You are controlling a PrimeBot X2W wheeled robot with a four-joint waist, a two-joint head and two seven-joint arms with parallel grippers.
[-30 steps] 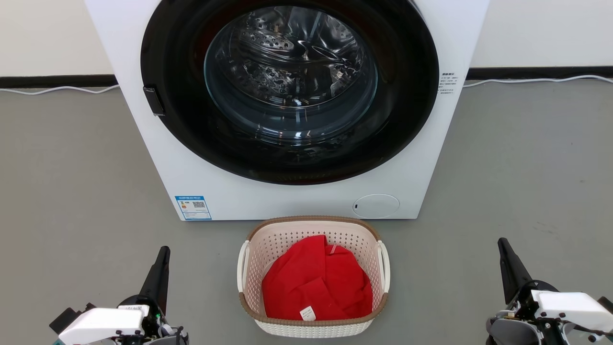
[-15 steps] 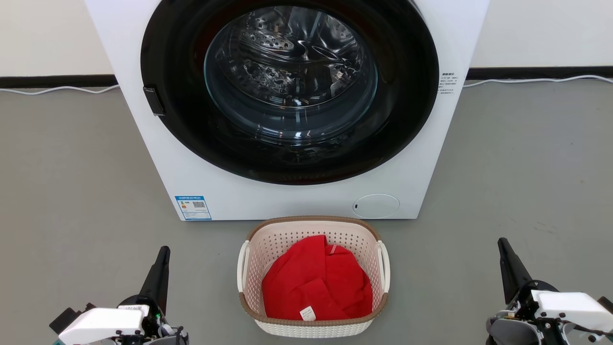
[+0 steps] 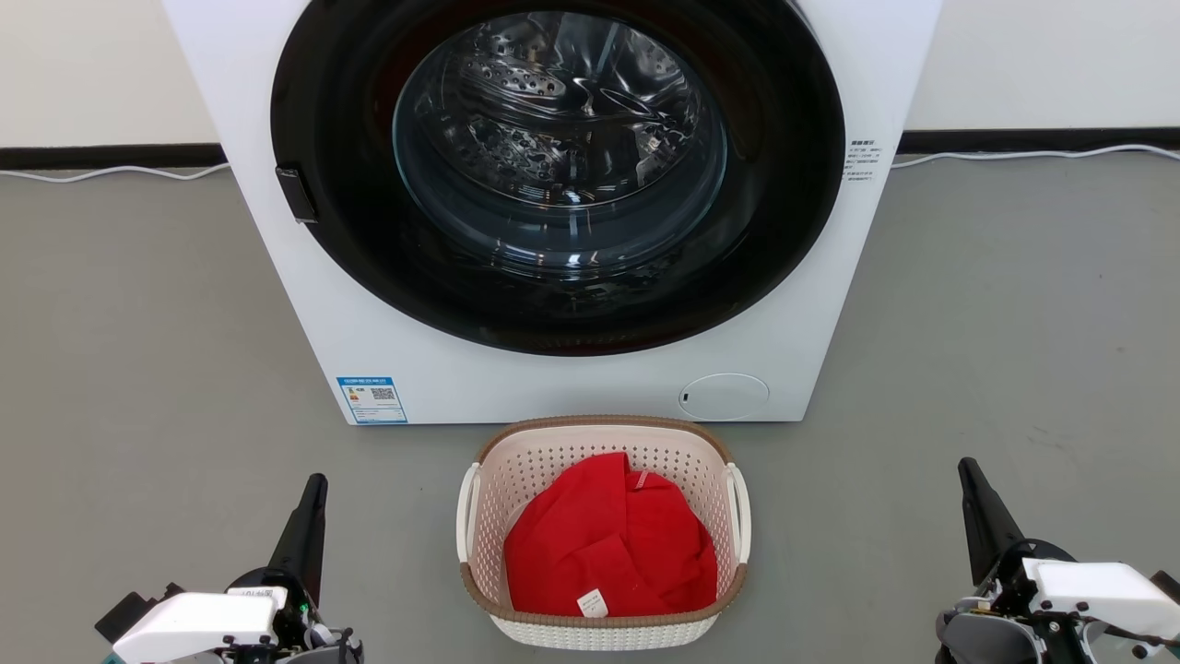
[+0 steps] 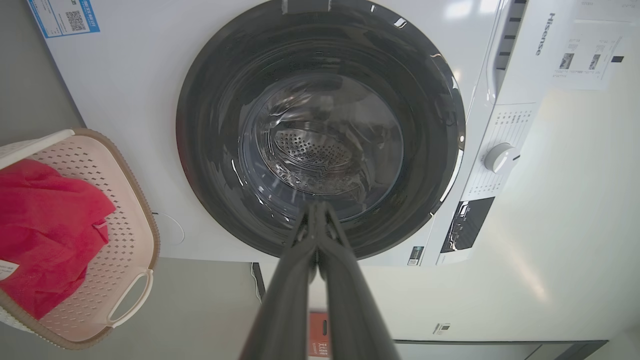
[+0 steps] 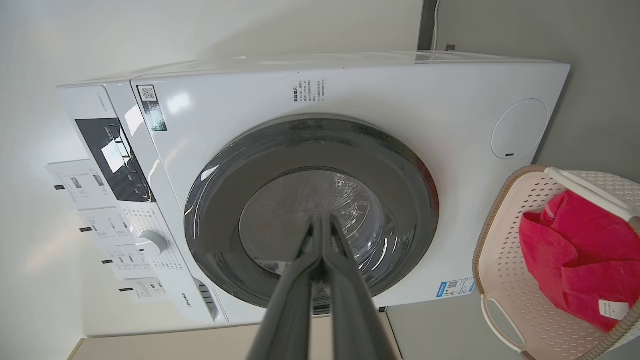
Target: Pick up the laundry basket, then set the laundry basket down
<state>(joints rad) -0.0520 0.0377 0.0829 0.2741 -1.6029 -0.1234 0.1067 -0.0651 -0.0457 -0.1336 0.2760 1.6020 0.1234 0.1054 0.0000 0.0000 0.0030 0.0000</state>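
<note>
The laundry basket (image 3: 604, 441), cream-white with a brown rim and white loop handles, sits on the grey floor just in front of the washing machine. A red cloth (image 3: 610, 544) lies inside it. It also appears at the left edge as the laundry basket (image 4: 131, 200) and at the right edge as the laundry basket (image 5: 505, 240). My left gripper (image 3: 316, 483) is shut and empty, well to the basket's left. My right gripper (image 3: 965, 466) is shut and empty, well to its right. Both point toward the machine, with tips together at left gripper (image 4: 317, 206) and right gripper (image 5: 321, 218).
A white washing machine (image 3: 572, 387) with a closed dark round door stands behind the basket. Grey floor (image 3: 138, 350) spreads on both sides. A white cable (image 3: 1032, 155) runs along the black skirting of the back wall.
</note>
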